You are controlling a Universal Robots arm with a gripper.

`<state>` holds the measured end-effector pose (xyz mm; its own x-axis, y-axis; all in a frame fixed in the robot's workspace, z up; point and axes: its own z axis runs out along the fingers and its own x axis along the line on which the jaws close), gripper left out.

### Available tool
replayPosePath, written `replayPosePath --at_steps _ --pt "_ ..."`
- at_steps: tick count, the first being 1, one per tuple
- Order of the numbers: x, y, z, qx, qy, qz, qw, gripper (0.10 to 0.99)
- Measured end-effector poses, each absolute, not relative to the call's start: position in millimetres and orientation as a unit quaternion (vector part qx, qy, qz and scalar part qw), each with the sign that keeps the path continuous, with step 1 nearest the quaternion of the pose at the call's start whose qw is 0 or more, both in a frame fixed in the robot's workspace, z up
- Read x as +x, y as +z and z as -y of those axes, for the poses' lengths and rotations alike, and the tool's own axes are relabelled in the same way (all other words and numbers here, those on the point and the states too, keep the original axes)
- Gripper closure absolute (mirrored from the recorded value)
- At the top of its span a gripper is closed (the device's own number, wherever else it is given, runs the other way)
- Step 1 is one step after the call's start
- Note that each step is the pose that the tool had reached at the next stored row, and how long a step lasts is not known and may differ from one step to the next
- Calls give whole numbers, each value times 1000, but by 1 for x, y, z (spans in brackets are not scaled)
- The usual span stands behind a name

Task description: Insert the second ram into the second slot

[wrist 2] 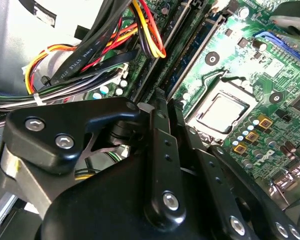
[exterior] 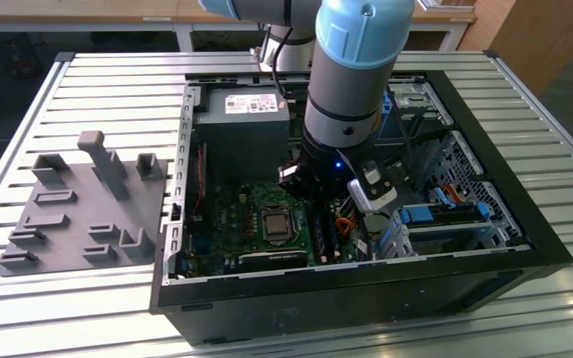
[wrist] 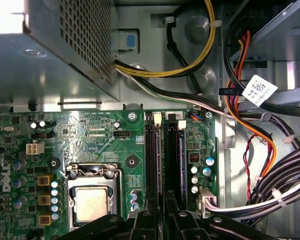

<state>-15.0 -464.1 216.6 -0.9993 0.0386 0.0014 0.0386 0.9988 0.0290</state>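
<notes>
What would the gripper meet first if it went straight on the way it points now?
Probably the memory slots on the motherboard: the gripper points down over them. How far above them it sits is unclear.

Cable bundle (wrist: 270, 150) crowds memory slots (wrist: 162, 160); processor socket (wrist: 92, 200) side open.

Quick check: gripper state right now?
Gripper: down over the RAM slots on the motherboard; open or shut cannot be told.

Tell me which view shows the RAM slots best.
The first wrist view: the slots run in full length beside the CPU socket. The second wrist view shows them slanted, partly behind the gripper. In the exterior view the arm overhangs them.
</notes>
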Motion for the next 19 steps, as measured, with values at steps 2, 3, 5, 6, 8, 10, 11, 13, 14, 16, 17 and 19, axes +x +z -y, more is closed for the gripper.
replayPosePath --at_steps 2,3,5,6,8,10,11,13,14,16,17,19 --pt "-15 217 464 -19 -14 1000 0 882" --pt "-15 218 464 -19 -15 1000 0 882" --pt "-15 221 464 -19 -15 1000 0 882" --pt "-15 223 464 -19 -15 1000 0 882" --pt "-15 225 464 -19 -15 1000 1 882" --pt "-15 226 464 -19 -15 1000 1 882" --pt "-15 226 464 -19 -15 1000 1 894" --pt "-15 226 464 -19 -15 1000 1 957" --pt "-15 226 464 -19 -14 1000 1 957" --pt "-15 226 464 -19 -14 1000 1 980" --pt "-15 226 464 -19 -14 1000 1 980" --pt "-15 225 464 -19 -15 1000 1 980"
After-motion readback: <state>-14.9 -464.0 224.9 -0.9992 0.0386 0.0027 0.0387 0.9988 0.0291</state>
